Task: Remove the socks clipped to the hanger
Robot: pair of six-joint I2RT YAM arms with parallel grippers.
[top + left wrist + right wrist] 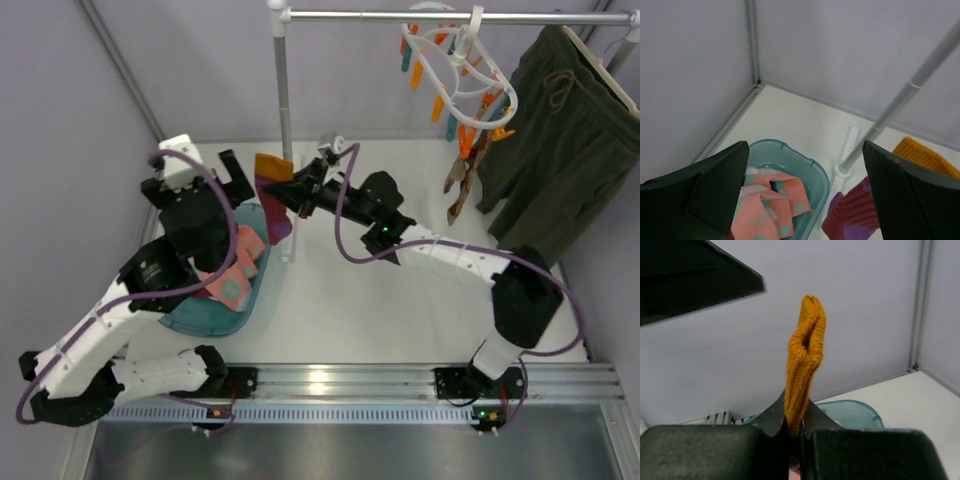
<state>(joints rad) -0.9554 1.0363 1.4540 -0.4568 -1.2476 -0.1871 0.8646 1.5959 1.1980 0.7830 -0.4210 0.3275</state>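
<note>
Judging from how things lie, the job is well along but not done. The white clip hanger (462, 72) hangs on the rail at the far right. Most of its orange and teal pegs dangle bare, and one brown-orange patterned sock (458, 190) hangs below them, apparently clipped.

Right tool (795, 426): jaws pinched tight on a mustard-orange knit sock (804, 345), cuff standing upright above them. It is held high in the air beside the rack's upright pole, near the basin's right edge. A maroon piece (855, 210) hangs below the orange. I cannot tell whether it is the same sock or a second one.

Left tool (805, 145): jaws spread fully wide, holding nothing, poised over the basin.

Container: one teal plastic basin (215, 322) at the left of the worktop. Inside lie pink-and-white socks with teal spots (236, 272), heaped loosely. A dark red piece also shows in it.

Left to do: drop the held sock in the basin, then unclip the patterned one.
</note>
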